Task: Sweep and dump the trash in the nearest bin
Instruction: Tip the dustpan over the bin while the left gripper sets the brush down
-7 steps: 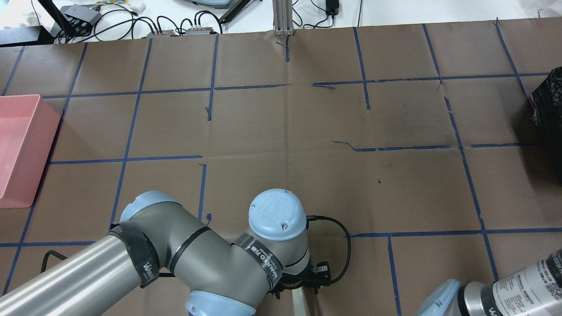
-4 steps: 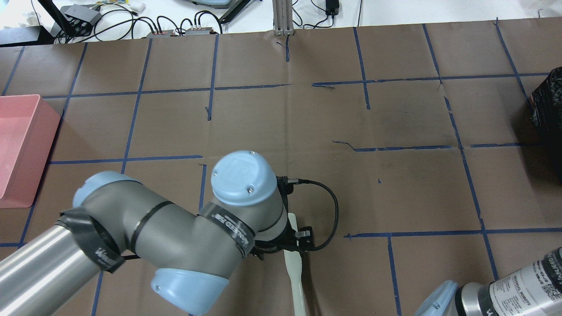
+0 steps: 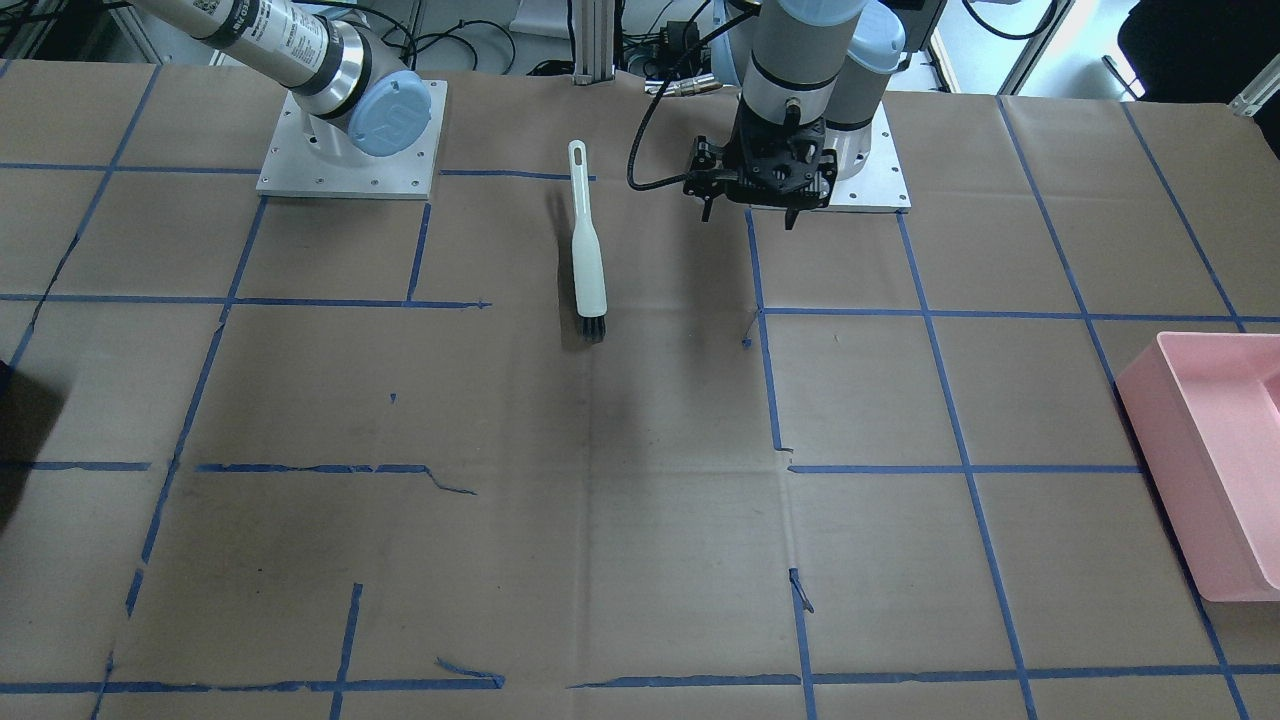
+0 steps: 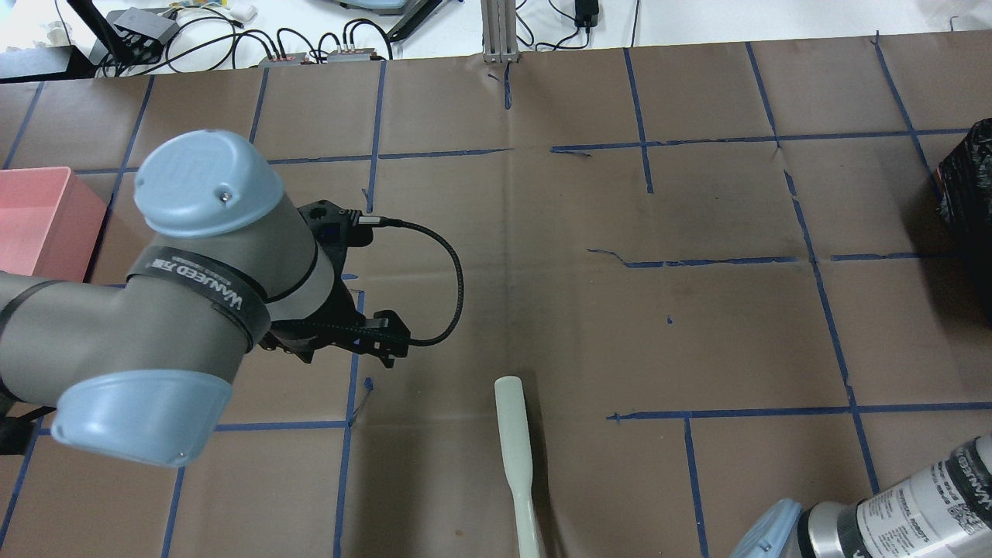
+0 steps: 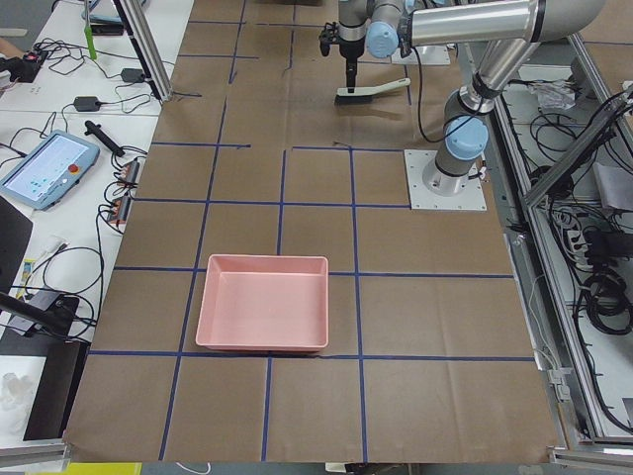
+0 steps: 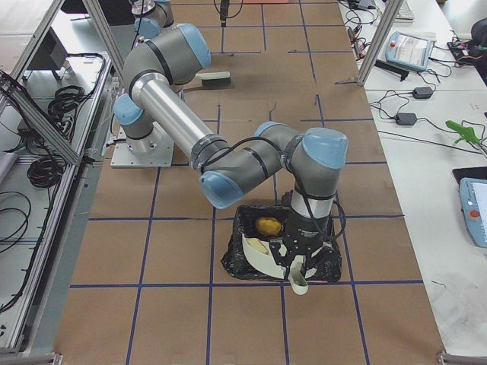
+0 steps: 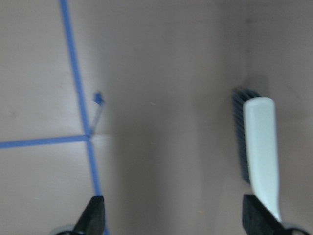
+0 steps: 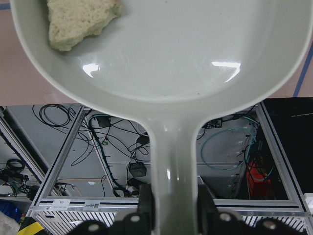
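My right gripper (image 8: 173, 208) is shut on the handle of a white dustpan (image 8: 161, 54). In the exterior right view it holds the dustpan (image 6: 262, 255) tilted over a black bin (image 6: 251, 220). A white bread wedge with brown crust (image 8: 80, 22) lies in the pan. A yellow-brown potato (image 6: 267, 226) lies inside the black bin. The small bread chunk is in the pan. My left gripper (image 7: 177, 218) is open and empty, hovering above the table to the left of a white brush (image 7: 261, 152). The brush (image 3: 587, 260) lies flat on the table.
A pink bin (image 3: 1215, 480) stands on my left side of the table; it also shows in the overhead view (image 4: 31, 232). The black bin (image 4: 969, 178) is at the right edge. Blue tape lines cross the brown paper cover. Cables lie beyond the far edge.
My left gripper has let go of the brush and moved left and forward, away from it. The brush now lies alone on the table. The right arm has barely moved.
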